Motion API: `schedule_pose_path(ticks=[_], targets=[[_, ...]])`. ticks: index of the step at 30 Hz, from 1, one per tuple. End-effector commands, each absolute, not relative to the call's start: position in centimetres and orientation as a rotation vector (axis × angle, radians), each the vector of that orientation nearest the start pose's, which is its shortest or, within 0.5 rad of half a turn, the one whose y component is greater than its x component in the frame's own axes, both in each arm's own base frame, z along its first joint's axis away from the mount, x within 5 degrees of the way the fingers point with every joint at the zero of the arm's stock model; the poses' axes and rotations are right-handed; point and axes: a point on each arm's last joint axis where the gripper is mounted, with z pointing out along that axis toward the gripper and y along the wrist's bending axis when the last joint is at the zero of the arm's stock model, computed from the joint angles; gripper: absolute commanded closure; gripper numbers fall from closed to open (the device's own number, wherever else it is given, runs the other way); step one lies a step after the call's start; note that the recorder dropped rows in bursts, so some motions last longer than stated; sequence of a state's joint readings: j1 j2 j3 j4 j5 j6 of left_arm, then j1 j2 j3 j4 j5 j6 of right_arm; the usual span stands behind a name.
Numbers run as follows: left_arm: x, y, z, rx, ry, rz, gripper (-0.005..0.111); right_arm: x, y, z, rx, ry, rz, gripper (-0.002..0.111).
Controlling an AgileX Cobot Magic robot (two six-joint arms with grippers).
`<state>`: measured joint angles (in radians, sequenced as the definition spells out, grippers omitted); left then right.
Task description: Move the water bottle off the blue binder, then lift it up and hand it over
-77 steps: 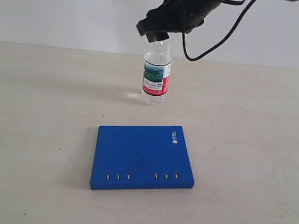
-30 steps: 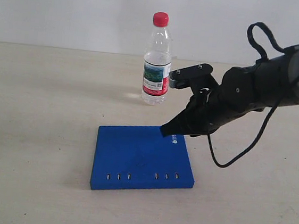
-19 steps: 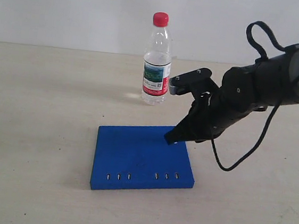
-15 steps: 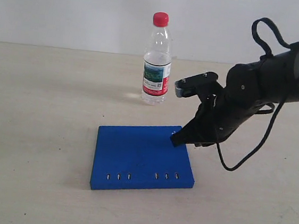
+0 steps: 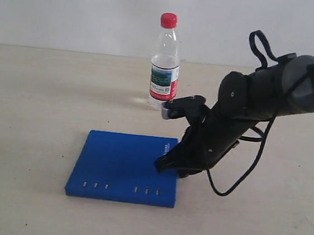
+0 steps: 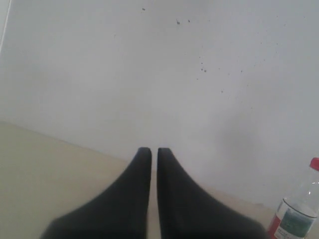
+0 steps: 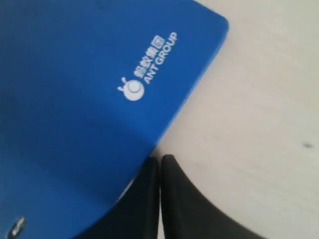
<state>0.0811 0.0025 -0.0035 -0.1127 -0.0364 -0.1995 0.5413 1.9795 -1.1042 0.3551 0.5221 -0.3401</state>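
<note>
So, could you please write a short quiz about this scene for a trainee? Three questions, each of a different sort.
1. True or false: the water bottle stands on the blue binder.
2. Where are the tips of the right gripper?
A) on the bottle's cap
B) against the binder's edge, near its white logo
C) high in the air
3. Fill in: the jaws of the left gripper are ____.

Key:
1. False. The bottle stands upright on the table, beyond the binder in the exterior view.
2. B
3. shut
</note>
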Motion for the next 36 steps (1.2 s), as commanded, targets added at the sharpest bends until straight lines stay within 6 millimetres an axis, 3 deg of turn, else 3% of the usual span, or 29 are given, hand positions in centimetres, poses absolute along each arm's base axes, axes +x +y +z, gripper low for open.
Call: schedule_pose_path(ticks=[1, 4, 7, 10, 16, 19, 25, 31, 33, 36], targets=[[5.6, 0.4, 21.2, -0.293, 1.476, -0.194, 0.102, 27.8, 22.6, 11.2, -1.048, 2.809, 0.524, 0.108], [5.6, 0.4, 20.9, -0.297, 1.508, -0.195, 0.102, 26.5, 24.1, 12.2, -1.178, 2.777, 0.675, 0.108], [5.6, 0.4, 20.8, -0.298, 1.519, -0.195, 0.102, 25.4, 25.7, 13.9, -1.375, 2.599, 0.853, 0.108], [5.6, 0.4, 20.7, -0.298, 1.523, -0.195, 0.102, 25.1, 25.6, 15.8, -1.441, 2.494, 0.899, 0.108], [5.6, 0.3, 20.4, -0.303, 1.557, -0.197, 0.102, 27.8, 22.9, 20.5, -1.122, 2.422, 0.639, 0.108], [5.6, 0.2, 20.3, -0.323, 1.573, -0.242, 0.102, 29.0, 21.9, 20.2, -1.033, 2.442, 0.512, 0.108], [6.0, -0.5, 20.8, -0.203, 1.571, -0.331, 0.102, 29.7, 21.9, 17.3, -1.019, 2.522, 0.439, 0.108], [7.8, -1.5, 23.6, -0.139, 1.679, -0.412, 0.102, 30.0, 21.9, 17.5, -0.98, 2.498, 0.43, 0.108], [9.0, -2.1, 23.6, -0.114, 1.789, -0.418, 0.102, 30.3, 21.8, 17.6, -1.004, 2.467, 0.386, 0.108], [10.6, -3.1, 21.6, -0.024, 2.001, -0.394, 0.102, 30.8, 21.6, 17.7, -0.97, 2.437, 0.333, 0.108]])
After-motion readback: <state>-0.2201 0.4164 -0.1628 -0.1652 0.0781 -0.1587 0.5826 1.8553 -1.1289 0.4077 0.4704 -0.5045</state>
